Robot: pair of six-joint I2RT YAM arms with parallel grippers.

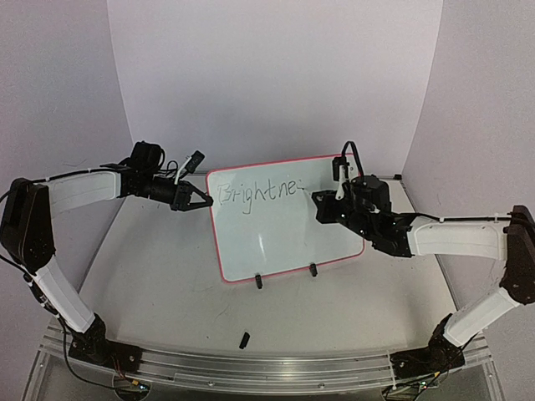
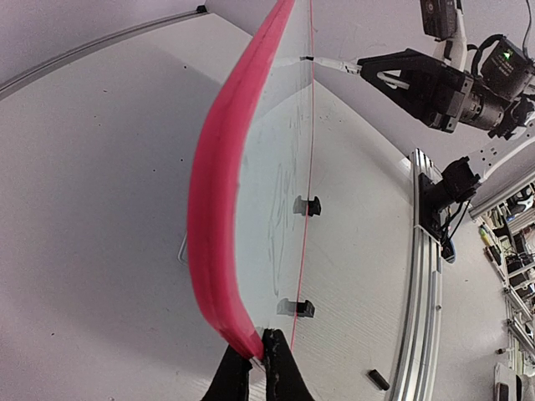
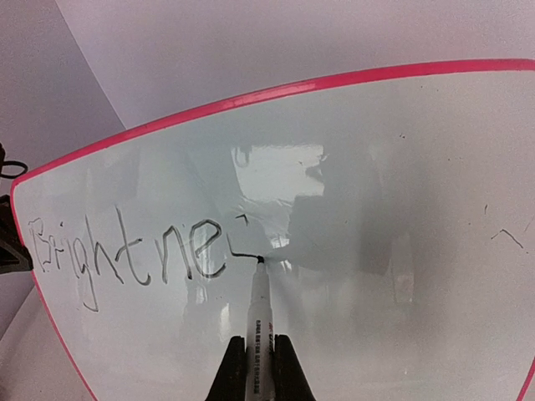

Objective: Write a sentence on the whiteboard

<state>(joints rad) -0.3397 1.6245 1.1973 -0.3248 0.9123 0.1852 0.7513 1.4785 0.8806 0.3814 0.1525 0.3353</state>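
The whiteboard (image 1: 288, 230) stands tilted on two black clip feet mid-table, its red-pink frame edge-on in the left wrist view (image 2: 216, 209). Dark handwriting reads "Brightne" (image 3: 125, 255), also seen from above (image 1: 255, 194), with a fresh partial stroke after it. My left gripper (image 1: 199, 201) is shut on the board's upper left frame corner (image 2: 255, 351). My right gripper (image 3: 259, 368) is shut on a white marker (image 3: 260, 317) whose dark tip touches the board at the end of the stroke. It shows at the board's upper right from above (image 1: 324, 205).
A small black marker cap (image 1: 245, 339) lies on the table near the front rail (image 1: 267, 368); it also shows in the left wrist view (image 2: 378, 379). White walls close in the back and sides.
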